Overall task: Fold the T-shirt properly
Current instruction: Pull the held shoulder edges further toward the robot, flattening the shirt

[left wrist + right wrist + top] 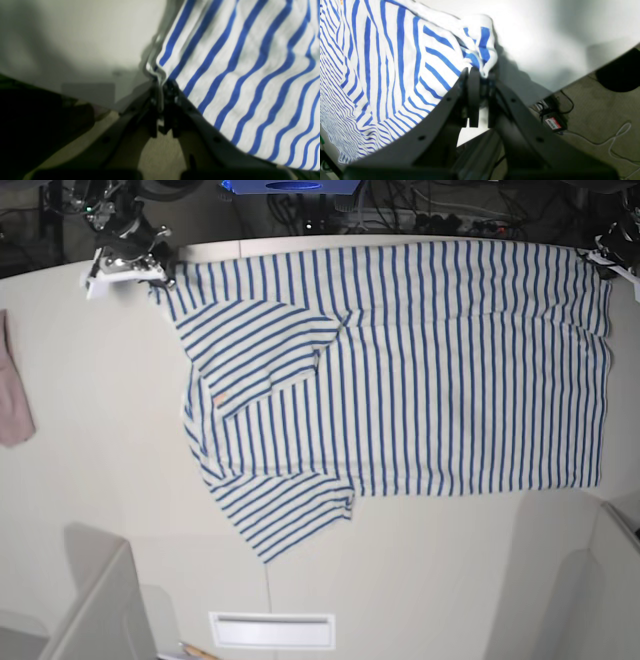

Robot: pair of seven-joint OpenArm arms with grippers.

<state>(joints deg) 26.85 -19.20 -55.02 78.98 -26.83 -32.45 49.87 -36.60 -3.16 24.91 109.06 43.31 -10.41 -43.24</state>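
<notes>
Two claws are clamped on the T-shirt [430, 370] at the far edge of the white tabletop [90, 480], and it is spread flat between them. In the base view its long axis runs side to side: the sleeves and shoulder end point to that view's left, the straight hem to its right. One sleeve lies folded over the body near the far left corner; the other sticks out toward the near side, angled down and right. The right claw [480, 75] has its jaws closed on a bunched corner of striped fabric, and its wrist view shows the cloth falling away to the left in creased folds. The left claw [162, 85] has its jaws pinched tight on the thin layered hem edge, stripes fanning off to the right. The left wrist view is soft and blurred, with a dark shape in its lower left that cannot be made out. In the base view the left claw is nearly cut off at the top right corner. The neckline cannot be made out. A pinkish cloth [12, 395] lies well apart at the tabletop's left edge, partly cropped.
</notes>
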